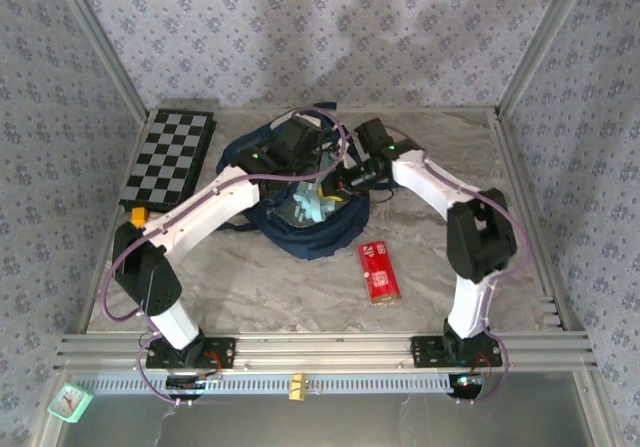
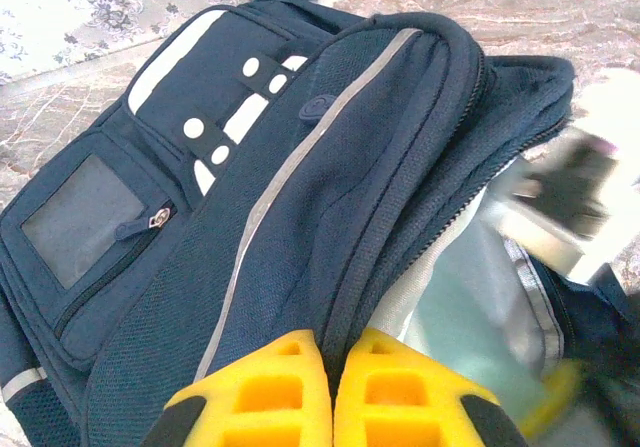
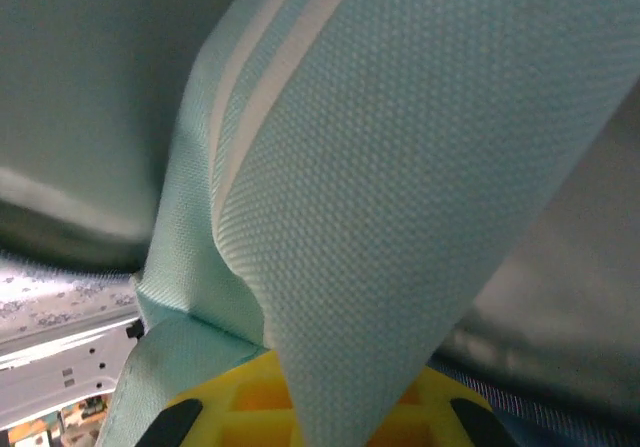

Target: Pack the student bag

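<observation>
The student bag (image 1: 312, 235), a navy backpack with a pale trim stripe, lies at the middle of the table with its main compartment unzipped. My left gripper (image 2: 335, 345) is shut on the bag's (image 2: 300, 167) zipper edge beside the opening. My right gripper (image 3: 335, 382) is shut on a light-blue fabric pencil case (image 3: 400, 167), which drapes over its yellow fingers. From above, the pencil case (image 1: 310, 205) sits in the bag's mouth, with both grippers meeting there. The left wrist view shows the pale-blue case (image 2: 470, 307) inside the opening and the right gripper blurred at the right edge.
A red box (image 1: 378, 270) lies flat on the table right of the bag. A folded chessboard (image 1: 170, 157) rests at the back left. A small green clock (image 1: 70, 399) sits below the front rail at the left. Patterned walls close in three sides.
</observation>
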Controlling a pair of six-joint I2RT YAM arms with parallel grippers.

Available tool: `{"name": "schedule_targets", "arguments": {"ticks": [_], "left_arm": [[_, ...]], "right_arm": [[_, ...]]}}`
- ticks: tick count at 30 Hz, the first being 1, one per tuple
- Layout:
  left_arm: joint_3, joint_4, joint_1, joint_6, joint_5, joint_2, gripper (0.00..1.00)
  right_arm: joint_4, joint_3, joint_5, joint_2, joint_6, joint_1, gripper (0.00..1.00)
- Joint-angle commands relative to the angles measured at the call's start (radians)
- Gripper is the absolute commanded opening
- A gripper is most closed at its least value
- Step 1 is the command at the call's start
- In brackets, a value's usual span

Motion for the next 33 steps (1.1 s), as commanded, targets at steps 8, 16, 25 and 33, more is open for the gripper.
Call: {"name": "schedule_targets", "arguments": {"ticks": [8,16,25,33], "left_arm": [[0.025,0.079,-0.003,-0.050,-0.043,-0.084,0.00],[0.012,0.083,0.001,-0.050,-0.027,-0.093,0.00],[0.007,0.080,0.001,-0.062,-0.007,-0.084,0.00],[-0.002,0.086,0.000,-0.092,0.015,-0.094,0.00]], "right_arm": [[0.027,0.124,0.201,0.115,-0.069,-0.001,0.36],[-0.046,-0.040,0.428,-0.100,-0.076,0.029,0.43],[0.087,-0.088,0.372,-0.025,0.058,0.105,0.21],[0.235,0.045,0.506,0.103,0.106,0.108,0.13]]}}
